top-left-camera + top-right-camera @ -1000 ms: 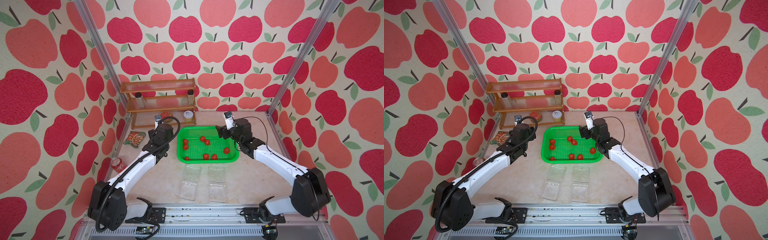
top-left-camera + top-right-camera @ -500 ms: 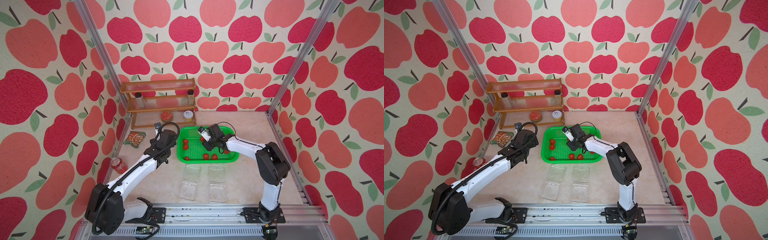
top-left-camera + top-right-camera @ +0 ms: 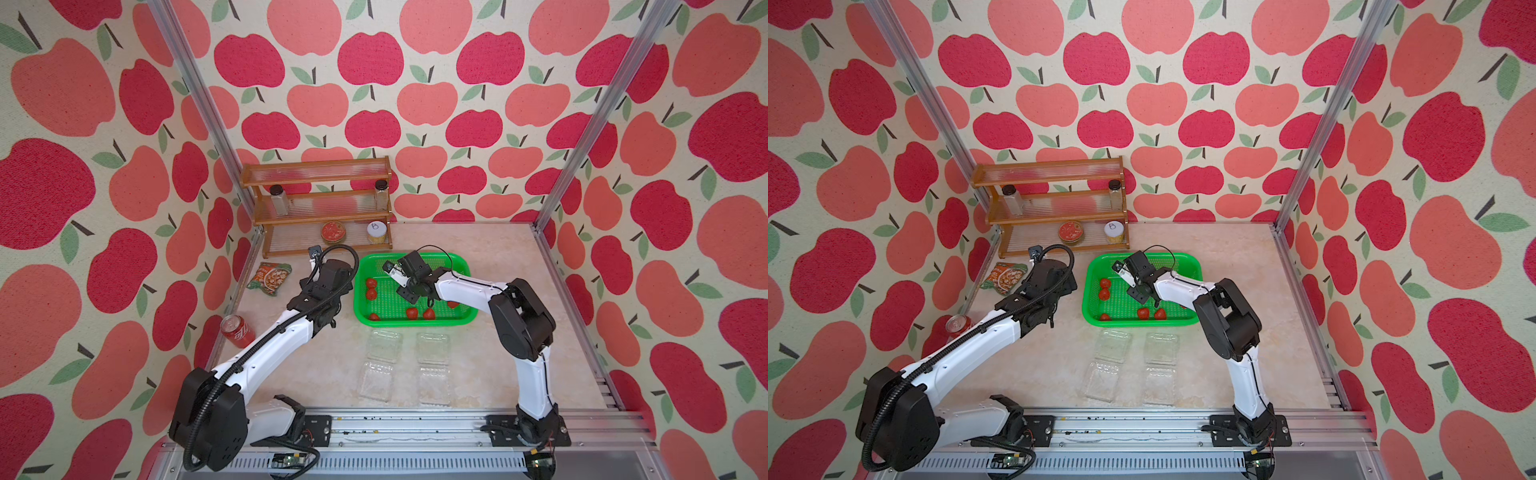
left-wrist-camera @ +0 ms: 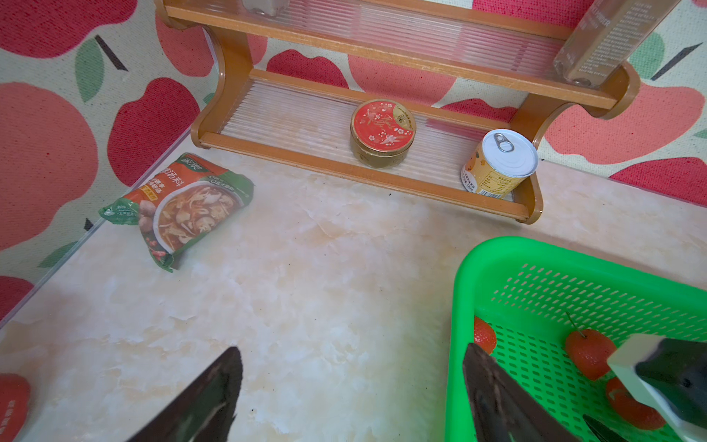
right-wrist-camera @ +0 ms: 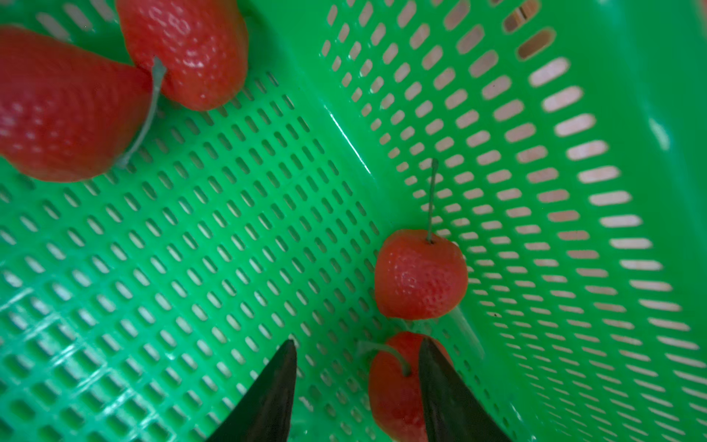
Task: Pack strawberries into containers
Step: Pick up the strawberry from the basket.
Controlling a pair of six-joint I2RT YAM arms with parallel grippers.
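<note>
Several red strawberries (image 3: 371,283) lie in the green basket (image 3: 415,322). My right gripper (image 5: 357,344) reaches down into the basket, and in both top views it hangs over the middle (image 3: 1147,300). Its jaws are partly drawn in and open. One strawberry (image 5: 394,390) lies between them against one finger, with a gap to the other finger. Another strawberry (image 5: 421,277) sits just beyond the tips. My left gripper (image 4: 352,348) is wide open and empty over bare table beside the basket's rim (image 4: 459,306). Two clear containers (image 3: 380,359) (image 3: 433,361) lie open in front of the basket.
A wooden shelf rack (image 3: 320,208) stands at the back with a red-topped tin (image 3: 333,231), a white-lidded can (image 3: 377,232) and two jars. A soup packet (image 3: 269,279) and a red soda can (image 3: 237,330) lie along the left wall.
My right arm swung from the basket's right rim down into its middle, and its jaws narrowed around a strawberry. The left arm shifted slightly beside the basket, jaws still wide.
</note>
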